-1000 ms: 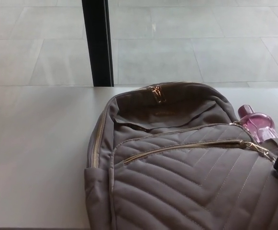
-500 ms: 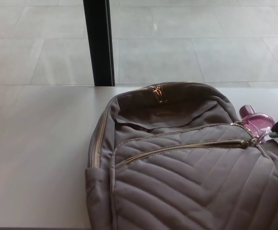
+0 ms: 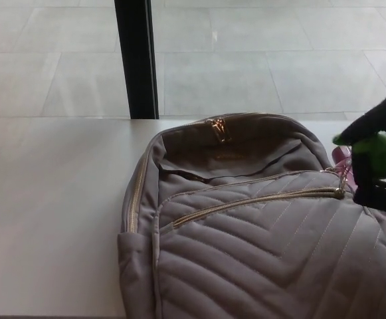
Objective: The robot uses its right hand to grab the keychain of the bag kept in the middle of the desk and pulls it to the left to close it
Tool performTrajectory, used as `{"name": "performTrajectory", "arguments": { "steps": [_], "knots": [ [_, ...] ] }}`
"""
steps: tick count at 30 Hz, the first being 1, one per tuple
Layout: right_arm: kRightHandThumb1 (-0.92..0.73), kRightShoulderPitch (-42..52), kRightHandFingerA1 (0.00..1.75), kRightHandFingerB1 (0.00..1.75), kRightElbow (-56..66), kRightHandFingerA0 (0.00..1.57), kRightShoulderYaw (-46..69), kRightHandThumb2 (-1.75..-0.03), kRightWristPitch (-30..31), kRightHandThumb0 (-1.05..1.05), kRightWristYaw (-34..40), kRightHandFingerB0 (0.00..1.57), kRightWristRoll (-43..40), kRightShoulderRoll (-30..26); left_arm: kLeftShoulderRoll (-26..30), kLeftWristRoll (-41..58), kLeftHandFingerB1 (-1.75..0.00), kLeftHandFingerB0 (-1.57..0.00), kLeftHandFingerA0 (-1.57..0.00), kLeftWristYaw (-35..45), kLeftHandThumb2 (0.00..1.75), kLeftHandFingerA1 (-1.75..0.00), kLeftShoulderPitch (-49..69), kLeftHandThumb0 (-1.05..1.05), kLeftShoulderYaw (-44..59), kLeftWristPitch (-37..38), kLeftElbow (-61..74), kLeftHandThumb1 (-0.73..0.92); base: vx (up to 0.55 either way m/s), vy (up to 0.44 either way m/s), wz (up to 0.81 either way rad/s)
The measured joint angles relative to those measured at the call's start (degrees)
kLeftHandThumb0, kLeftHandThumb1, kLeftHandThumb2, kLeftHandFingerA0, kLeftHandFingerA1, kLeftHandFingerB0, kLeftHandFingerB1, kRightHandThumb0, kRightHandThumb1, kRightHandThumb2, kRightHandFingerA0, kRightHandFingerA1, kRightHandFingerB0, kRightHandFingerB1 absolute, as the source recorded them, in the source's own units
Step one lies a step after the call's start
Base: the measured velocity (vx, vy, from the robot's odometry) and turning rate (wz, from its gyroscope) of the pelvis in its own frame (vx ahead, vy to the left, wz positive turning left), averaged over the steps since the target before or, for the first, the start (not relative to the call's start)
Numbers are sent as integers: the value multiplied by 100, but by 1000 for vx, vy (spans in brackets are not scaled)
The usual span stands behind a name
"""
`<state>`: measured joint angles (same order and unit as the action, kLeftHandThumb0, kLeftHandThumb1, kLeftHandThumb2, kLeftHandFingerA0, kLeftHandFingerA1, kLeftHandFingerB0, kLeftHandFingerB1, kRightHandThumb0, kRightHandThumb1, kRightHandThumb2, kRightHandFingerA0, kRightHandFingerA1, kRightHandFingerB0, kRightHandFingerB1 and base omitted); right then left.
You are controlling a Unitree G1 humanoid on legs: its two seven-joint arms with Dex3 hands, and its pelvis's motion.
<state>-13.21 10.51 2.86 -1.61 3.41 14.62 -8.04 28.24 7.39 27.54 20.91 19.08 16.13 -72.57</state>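
Right hand (image 3: 377, 163): at the bag's (image 3: 259, 246) right edge; it grips the zip's keychain.
Open room: bare desk (image 3: 53, 199) far to its left.

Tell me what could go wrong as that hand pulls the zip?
The right hand hovers beside the small zip pull; it could miss it or pinch fabric. The pink bottle right by the hand might get knocked. Nothing holds the bag, so pulling left may drag it.
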Motion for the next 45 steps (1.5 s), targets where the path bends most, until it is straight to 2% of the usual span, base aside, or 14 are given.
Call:
{"name": "performTrajectory", "arguments": {
  "steps": [7, 8, 10, 14, 25, 30, 31, 32, 34, 35, 38, 40, 44, 45],
  "knots": [
    [-54, -254, 172, 152, -357, 88, -635, -120, 49, -11, 11, 74, 153, 220, 79, -27, -86, -51, -68, 39, 88, -106, 7, -84, -99, 52, 34, 43, 0, 0, 0],
    [-51, -288, 169, 150, -436, 91, -746, -125, 53, -11, 11, 77, 188, 251, 87, -33, -82, -49, -72, 42, 109, -100, -4, -90, -119, 67, 35, 38, 0, 0, 0],
    [-54, -347, 175, 158, -575, 91, -935, -120, 60, -20, 14, 73, 249, 334, 100, -40, -86, -47, -63, 44, 88, -103, -24, -90, -154, 85, 35, 44, 0, 0, 0],
    [-50, -469, 175, 161, -773, 93, -1391, -126, 195, -20, 57, 75, 374, 729, 101, -27, -87, -56, -76, 89, 97, -106, -108, -83, -114, 88, 15, 33, 0, 0, 0],
    [-59, -898, 175, 168, -1572, 88, -2073, -113, 359, -18, 258, 72, 642, 1387, 98, -10, -86, -40, -69, 171, 87, -112, -212, -81, -56, 76, 36, 43, 0, 0, 0],
    [-48, -1387, 175, 168, -2179, 89, -2343, -130, 367, -15, 335, 71, 748, 1683, 82, 20, -82, -44, -70, 180, 101, -102, -240, -83, 8, 27, 71, 30, 0, 0, 0],
    [-50, -1495, 175, 165, -2314, 90, -2395, -128, 367, -18, 353, 73, 758, 1785, 69, 34, -89, -38, -63, 193, 87, -114, -255, -82, 31, 20, 79, 37, 0, 0, 0],
    [-51, -1550, 175, 166, -2393, 93, -2426, -127, 368, -22, 360, 74, 763, 1844, 57, 44, -79, -37, -66, 201, 102, -100, -261, -83, 44, 9, 85, 31, 0, 0, 0],
    [-54, -1700, 175, 164, -2604, 93, -2496, -118, 369, -25, 376, 76, 774, 1996, 34, 54, -88, -33, -58, 204, 88, -112, -275, -82, 55, -23, 100, 39, 0, 0, 0],
    [-45, -1746, 175, 173, -2681, 94, -2518, -132, 370, -24, 384, 72, 779, 2049, 29, 54, -76, -34, -65, 204, 109, -97, -279, -89, 53, -24, 108, 40, 0, 0, 0],
    [-42, -1890, 175, 161, -3008, 98, -2734, -138, 416, -24, 450, 78, 811, 2141, 21, 23, -80, -37, -57, 197, 86, -99, -341, -83, -64, -19, 125, 48, 0, 0, 0],
    [-43, -1890, 175, 168, -3125, 93, -2868, -132, 468, -23, 473, 77, 828, 2141, 21, 9, -73, -33, -65, 194, 106, -92, -345, -90, -116, -14, 132, 40, 0, 0, 0],
    [-59, -1890, 175, 155, -3300, 83, -3105, -111, 529, -14, 545, 73, 859, 2141, 20, -19, -80, -40, -59, 175, 80, -96, -360, -91, -214, -13, 131, 52, 0, 0, 0],
    [-52, -1890, 175, 152, -3332, 82, -3191, -119, 547, -3, 561, 69, 862, 2141, 20, -28, -77, -41, -62, 165, 102, -92, -370, -90, -243, -12, 131, 40, 0, 0, 0]
  ]
}}
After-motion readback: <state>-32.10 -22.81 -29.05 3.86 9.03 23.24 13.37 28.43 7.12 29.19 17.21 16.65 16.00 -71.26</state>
